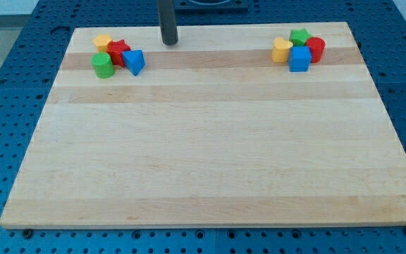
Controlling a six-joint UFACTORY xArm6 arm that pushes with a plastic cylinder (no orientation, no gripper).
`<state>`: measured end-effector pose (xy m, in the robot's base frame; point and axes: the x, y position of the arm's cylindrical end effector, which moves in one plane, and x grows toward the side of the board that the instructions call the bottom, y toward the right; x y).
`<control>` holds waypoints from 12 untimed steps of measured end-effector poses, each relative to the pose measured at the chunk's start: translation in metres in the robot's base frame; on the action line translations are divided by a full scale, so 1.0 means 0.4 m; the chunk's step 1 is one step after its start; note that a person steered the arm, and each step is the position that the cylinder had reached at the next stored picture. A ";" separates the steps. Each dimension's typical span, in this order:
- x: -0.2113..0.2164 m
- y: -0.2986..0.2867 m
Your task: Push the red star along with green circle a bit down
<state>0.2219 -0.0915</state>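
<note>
Nearest the camera lay bare board; every block sat along its far edge. Far-left corner cluster: green circle, touching the red star just above it; yellow block beyond; blue triangular block to the star's right. Far-right corner: a second cluster, not wanted. My tip, a bare rod with nothing to open or close, stood near the far edge, right of the star and apart from it. I judged it had to get behind the pair.
</note>
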 end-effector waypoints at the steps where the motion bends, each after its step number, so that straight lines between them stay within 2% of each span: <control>1: -0.005 -0.004; 5: 0.037 -0.188; 6: 0.037 -0.188; 7: 0.117 -0.213; 12: 0.155 -0.275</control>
